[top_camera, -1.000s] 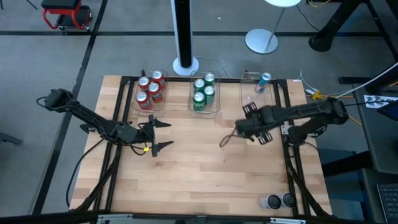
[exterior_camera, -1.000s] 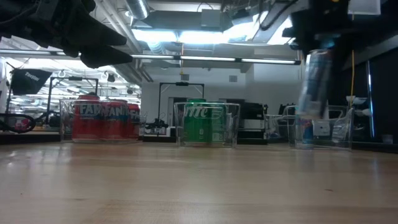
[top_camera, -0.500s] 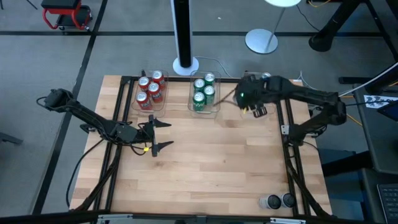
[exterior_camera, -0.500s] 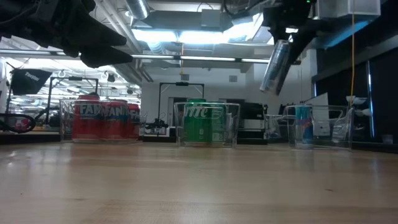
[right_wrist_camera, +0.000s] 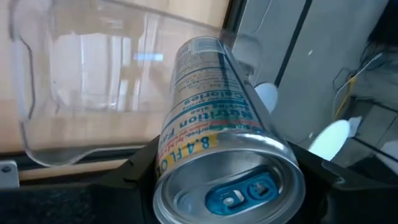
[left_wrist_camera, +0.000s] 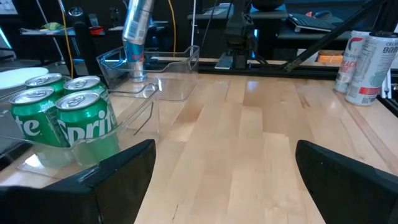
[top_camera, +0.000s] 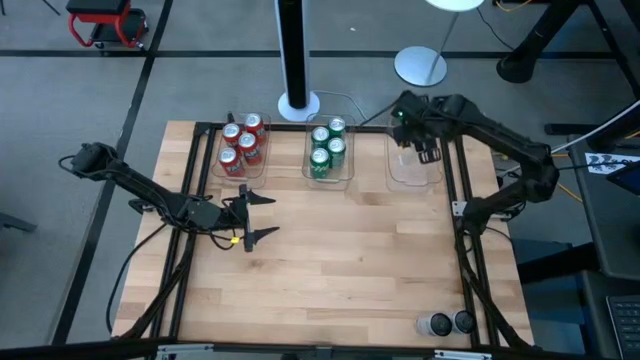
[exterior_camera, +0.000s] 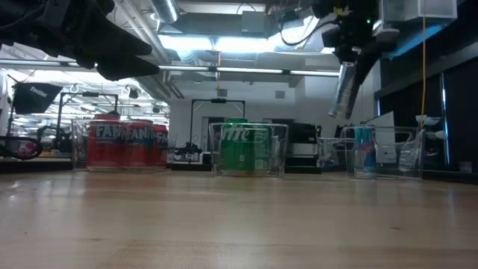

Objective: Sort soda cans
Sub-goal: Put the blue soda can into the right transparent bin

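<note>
A pale wooden table [top_camera: 330, 260] under workshop strip lights carries three clear bins at its far edge. The right gripper [top_camera: 415, 130] hangs over the right-hand bin [top_camera: 412, 172], fingers clenched on a slim silver-blue can [right_wrist_camera: 211, 118] gripped near its top, tilted. The can looks rigid, light and smooth (likely slippery). The left gripper [top_camera: 250, 215] waits spread, well apart.

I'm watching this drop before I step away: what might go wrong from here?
The right gripper holds the slim silver-and-blue can tilted above the clear plastic right-hand bin. Released at that angle, it may topple or clip the bin wall. It might also knock the blue can already standing inside.
</note>
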You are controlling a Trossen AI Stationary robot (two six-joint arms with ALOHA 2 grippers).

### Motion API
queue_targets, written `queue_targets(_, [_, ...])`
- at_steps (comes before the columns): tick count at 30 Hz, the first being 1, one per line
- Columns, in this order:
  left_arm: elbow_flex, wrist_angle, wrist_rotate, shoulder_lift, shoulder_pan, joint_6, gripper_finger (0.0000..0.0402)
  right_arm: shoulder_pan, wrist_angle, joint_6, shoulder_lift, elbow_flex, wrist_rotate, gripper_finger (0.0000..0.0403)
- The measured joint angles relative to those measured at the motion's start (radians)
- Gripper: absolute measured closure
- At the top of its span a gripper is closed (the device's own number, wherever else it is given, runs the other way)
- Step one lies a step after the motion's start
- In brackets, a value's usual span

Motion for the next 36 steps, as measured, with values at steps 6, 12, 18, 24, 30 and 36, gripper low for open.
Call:
queue_targets(6, [0.000, 0.004, 0.000, 0.000, 0.020, 0.027, 0.0027, -0.122, 0.037, -0.081, 0.023, -0.020, -0.043, 0.0177])
queue_targets(12, [0.000, 0.004, 0.000, 0.000, 0.071, 0.042, 0.0027, -0.223, 0.132, -0.172, 0.088, -0.021, -0.112, 0.0177])
queue_targets(18, [0.000, 0.003, 0.000, 0.000, 0.123, 0.078, 0.0027, -0.308, 0.151, -0.246, 0.192, -0.021, -0.140, 0.0177])
queue_targets(24, [0.000, -0.004, 0.000, 0.000, 0.163, 0.077, 0.0027, -0.368, 0.169, -0.284, 0.277, -0.021, -0.183, 0.0177])
queue_targets(30, [0.000, -0.010, 0.000, 0.000, 0.169, 0.059, 0.0027, -0.388, 0.188, -0.301, 0.327, -0.021, -0.211, 0.0177])
queue_targets(36, [0.000, -0.008, 0.000, 0.000, 0.169, 0.070, 0.0027, -0.386, 0.217, -0.313, 0.346, -0.021, -0.219, 0.0170])
